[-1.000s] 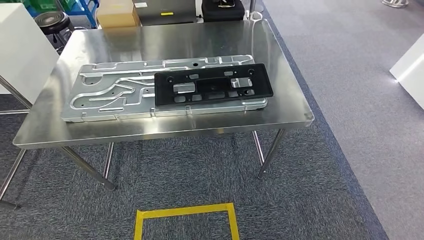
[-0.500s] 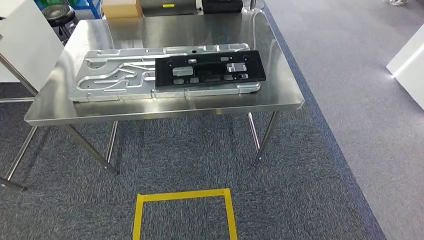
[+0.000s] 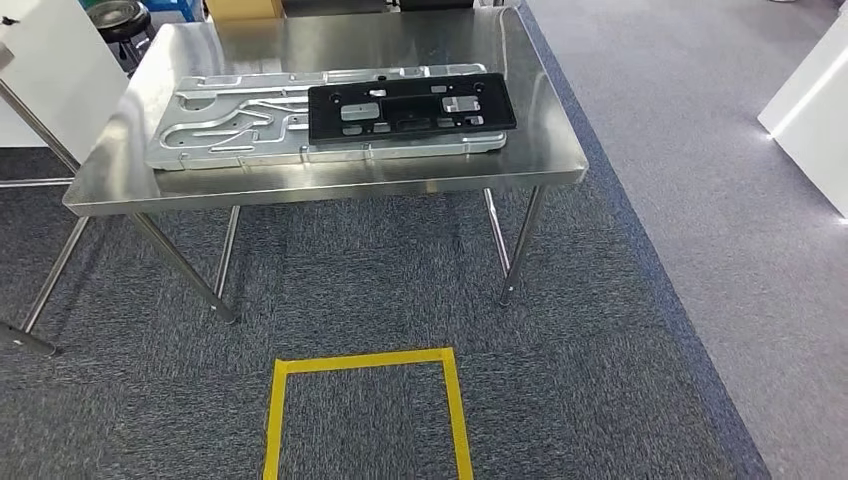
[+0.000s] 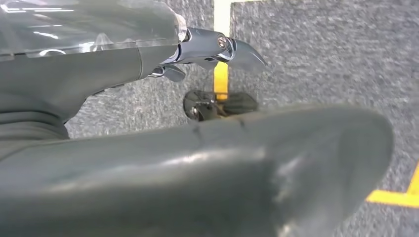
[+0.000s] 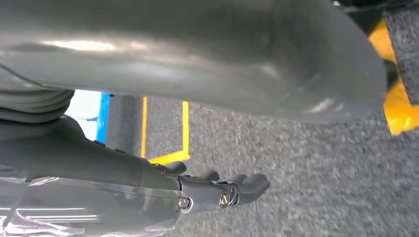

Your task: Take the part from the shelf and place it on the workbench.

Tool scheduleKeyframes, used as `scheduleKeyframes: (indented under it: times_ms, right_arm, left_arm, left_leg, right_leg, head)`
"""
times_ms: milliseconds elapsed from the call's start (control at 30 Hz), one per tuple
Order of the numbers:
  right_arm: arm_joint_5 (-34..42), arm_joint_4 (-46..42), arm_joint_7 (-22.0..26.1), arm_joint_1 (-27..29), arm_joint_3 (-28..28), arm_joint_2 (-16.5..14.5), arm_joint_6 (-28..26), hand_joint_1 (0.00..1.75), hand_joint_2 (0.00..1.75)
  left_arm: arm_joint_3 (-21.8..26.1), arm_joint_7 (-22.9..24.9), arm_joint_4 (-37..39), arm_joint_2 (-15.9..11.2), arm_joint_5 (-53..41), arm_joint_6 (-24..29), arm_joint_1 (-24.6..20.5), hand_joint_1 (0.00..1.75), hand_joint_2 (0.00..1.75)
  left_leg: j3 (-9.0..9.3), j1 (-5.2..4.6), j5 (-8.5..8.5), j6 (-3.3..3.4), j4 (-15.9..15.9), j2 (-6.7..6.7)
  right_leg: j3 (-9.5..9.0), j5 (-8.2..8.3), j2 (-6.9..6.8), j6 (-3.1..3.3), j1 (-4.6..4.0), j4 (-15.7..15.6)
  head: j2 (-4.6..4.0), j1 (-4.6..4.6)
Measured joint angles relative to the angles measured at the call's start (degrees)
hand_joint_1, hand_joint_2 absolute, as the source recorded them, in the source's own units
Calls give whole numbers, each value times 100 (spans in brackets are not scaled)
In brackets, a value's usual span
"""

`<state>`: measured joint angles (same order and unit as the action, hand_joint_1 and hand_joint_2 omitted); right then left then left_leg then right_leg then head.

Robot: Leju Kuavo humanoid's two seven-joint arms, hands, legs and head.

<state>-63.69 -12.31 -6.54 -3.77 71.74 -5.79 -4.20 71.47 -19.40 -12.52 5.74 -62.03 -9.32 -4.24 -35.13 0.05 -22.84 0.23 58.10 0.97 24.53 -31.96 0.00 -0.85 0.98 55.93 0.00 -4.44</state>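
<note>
Presently, as I read my feeds:

Left hand [image 4: 207, 163]: I see it hanging over the grey carpet, thumb large in the foreground, dark fingers [image 4: 232, 49] stretched out straight and apart from the thumb; it has hold of nothing.

Right hand [image 5: 197, 98]: I see the same posture, fingers [image 5: 237, 190] extended and only lightly bent, well apart from the thumb; nothing is held.

Floor under the hands: grey carpet [image 3: 380, 290] with yellow tape lines [image 5: 184, 128] in both wrist views.

Yellow tape square [image 3: 365, 362]: on the carpet in front of the workbench, well apart from its legs, its near side cut off by the picture edge.

Workbench [image 3: 330, 185]: steel-topped table on slanted metal legs; my landmark for what follows.

Silver plate [image 3: 230, 125]: large stamped metal panel lying flat along the workbench top, its length following the bench's long side.

Part [image 3: 410, 107]: black rectangular frame with cut-outs, lying flat on the right portion of the silver plate, its right end reaching about as far as the plate's right end.

Black stool [image 3: 118, 17]: beyond the workbench's far left corner.

Cardboard box [image 3: 242, 8]: behind the workbench's far edge.

White panels [image 3: 45, 75]: one beside the workbench's left end, another [image 3: 810, 110] well off to its right.
</note>
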Motion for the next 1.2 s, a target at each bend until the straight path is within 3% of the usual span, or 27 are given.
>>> scheduleKeyframes:
  times_ms: [67, 133, 200, 233, 267, 300, 367, 433, 467, 500, 567, 600, 700, 733, 767, 800, 833, 867, 900, 967, 1000, 1067, 1100, 1167, 1200]
  right_arm:
    - [-24, 4, 22, 9, 23, -1, -8, 0, 0]
    - [-59, 6, 73, 16, 29, 0, -7, 0, 0]
    - [-95, 6, 113, 21, 29, 2, -5, 0, 0]
    - [-110, 7, 121, 23, 28, 2, -4, 0, 0]
    - [-120, 7, 122, 22, 28, 2, -4, 0, 0]
    - [-124, 7, 121, 20, 28, 2, -4, 0, 0]
    - [-128, 8, 118, 8, 28, 2, -4, 0, 0]
    - [-133, 11, 110, -4, 28, 1, -5, 0, 0]
    - [-138, 13, 108, -9, 28, 0, -5, 0, 0]
    - [-145, 14, 114, -7, 28, 1, -5, 0, 0]
    - [-163, 14, 138, -4, 27, 9, -3, 0, 0]
    - [-173, 14, 154, -3, 26, 16, 1, 0, 0]
    - [-190, 14, 187, -2, 24, 36, 15, 0, 0]
    - [-190, 16, 197, -2, 24, 39, 18, 0, 0]
    - [-193, 17, 209, -2, 24, 41, 20, 0, 0]
    - [-198, 19, 218, -3, 24, 45, 23, 0, 0]
    - [-203, 20, 224, -3, 23, 51, 25, 0, 0]
    - [-208, 20, 228, -5, 22, 63, 28, 0, 0]
    - [-213, 20, 231, -9, 21, 76, 33, 0, 0]
    - [-221, 20, 237, -16, 16, 99, 39, 0, 0]
    - [-225, 20, 238, -18, 15, 104, 42, 0, 0]
    - [-227, 22, 234, -16, 13, 105, 46, 0, 0]
    - [-227, 22, 230, -15, 13, 107, 42, 0, 0]
    - [-227, 24, 220, -12, 13, 117, 16, 0, 0]
    - [-227, 24, 215, -8, 14, 125, -6, 0, 44]
  left_arm:
    - [-2, -37, 0, -3, 35, -40, 7, 0, 0]
    - [1, -50, 0, -9, 96, -70, 21, 0, 0]
    - [7, -41, 0, -10, 143, -77, 28, 0, 0]
    - [9, -34, 0, -10, 159, -72, 27, 0, 0]
    - [11, -27, 0, -10, 170, -65, 26, 0, 0]
    - [12, -23, 0, -10, 174, -57, 25, 0, 0]
    - [13, -23, 0, -16, 179, -46, 15, 0, 0]
    - [13, -23, 0, -29, 180, -35, -10, 0, 0]
    - [14, -27, 0, -34, 182, -29, -22, 0, 0]
    - [14, -32, 0, -35, 188, -22, -25, 0, 0]
    - [20, -45, 1, -29, 206, -8, -16, 0, 0]
    - [23, -52, 2, -27, 218, 0, -12, 0, 0]
    - [33, -73, 2, -25, 246, 21, -10, 0, 0]
    - [37, -79, 2, -25, 252, 31, -8, 0, 0]
    - [41, -81, 2, -25, 256, 44, -7, 0, 0]
    - [46, -79, 2, -24, 256, 60, -5, 0, 0]
    - [49, -73, 2, -22, 255, 78, -4, 0, 0]
    - [53, -66, 2, -19, 255, 95, -4, 0, 0]
    - [55, -57, 2, -16, 255, 110, -4, 0, 0]
    - [59, -44, 2, -11, 256, 128, -5, 0, 0]
    - [61, -38, 2, -10, 256, 133, -4, 0, 0]
    - [69, -31, 2, -13, 256, 139, -2, 0, 0]
    - [75, -28, 2, -15, 255, 142, 2, 0, 0]
    - [90, -23, 2, -19, 253, 150, 16, 0, 0]
    - [96, -20, 2, -18, 252, 155, 25, 0, 0]
  left_leg:
    - [-63, 28, -57, -73, 57, -14]
    - [-209, 55, -536, -131, 453, -32]
    - [-375, 62, -1084, -171, 1168, -36]
    - [-398, 64, -1179, -181, 1463, -36]
    - [-339, 64, -1127, -180, 1609, -37]
    - [-188, 63, -973, -168, 1562, -37]
    - [391, 51, -714, -102, 930, -41]
    - [996, 18, -800, -21, 61, -46]
    - [1153, -3, -878, 16, -211, -48]
    - [1195, -21, -899, 45, -341, -47]
    - [1112, -6, -790, 119, -376, -29]
    - [1051, 6, -712, 161, -390, -16]
    - [771, -3, -479, 228, -378, 2]
    - [667, -8, -417, 226, -359, 3]
    - [555, -11, -359, 217, -331, 5]
    - [448, -11, -310, 203, -298, 7]
    - [344, -10, -266, 187, -261, 8]
    - [252, -8, -223, 167, -218, 9]
    - [180, -14, -191, 147, -167, 8]
    - [87, -27, -130, 93, -84, 8]
    - [63, -30, -96, 60, -66, 8]
    - [23, -20, -70, -10, -41, 0]
    - [-23, -12, -158, -43, 52, -13]
    - [-226, 16, -565, -106, 575, -38]
    - [-359, 30, -800, -134, 970, -41]
  right_leg:
    - [111, 119, -25, 101, 1, 6]
    - [270, 269, -55, 185, 3, -3]
    - [467, 417, -64, 216, -22, 10]
    - [574, 489, -66, 218, -35, 24]
    - [687, 559, -67, 214, -46, 46]
    - [796, 622, -67, 207, -54, 75]
    - [981, 733, -66, 182, -66, 136]
    - [1087, 843, -70, 132, -78, 176]
    - [1114, 904, -78, 98, -76, 177]
    - [1131, 968, -84, 60, -72, 166]
    - [1170, 980, -74, -10, -52, 181]
    - [1213, 819, -57, -36, -44, 287]
    - [1431, -70, -26, -94, -21, 1204]
    - [1475, -208, -26, -111, -18, 1539]
    - [1457, -167, -26, -123, -16, 1747]
    - [1363, -13, -26, -128, -15, 1780]
    - [1170, 178, -26, -123, -14, 1617]
    - [879, 300, -26, -106, -14, 1277]
    - [551, 291, -26, -81, -24, 829]
    - [78, 97, -27, -17, -48, 108]
    - [4, 31, -27, 16, -63, -49]
    - [38, 71, -38, 100, -53, -91]
    - [68, 114, -46, 144, -41, -101]
    - [145, 192, -64, 202, -28, -107]
    - [192, 221, -68, 214, -31, -98]
  head:
    - [0, 1]
    - [0, 2]
    - [0, 1]
    - [0, 1]
    - [0, 0]
    - [0, 0]
    - [0, 0]
    - [0, 1]
    - [0, 1]
    - [0, 1]
    - [0, 1]
    - [0, 2]
    - [0, 2]
    - [0, 2]
    - [0, 2]
    - [0, 2]
    - [0, 2]
    - [0, 1]
    - [0, 1]
    - [0, 1]
    - [0, 1]
    - [0, 1]
    - [0, 1]
    - [0, 1]
    - [0, 1]
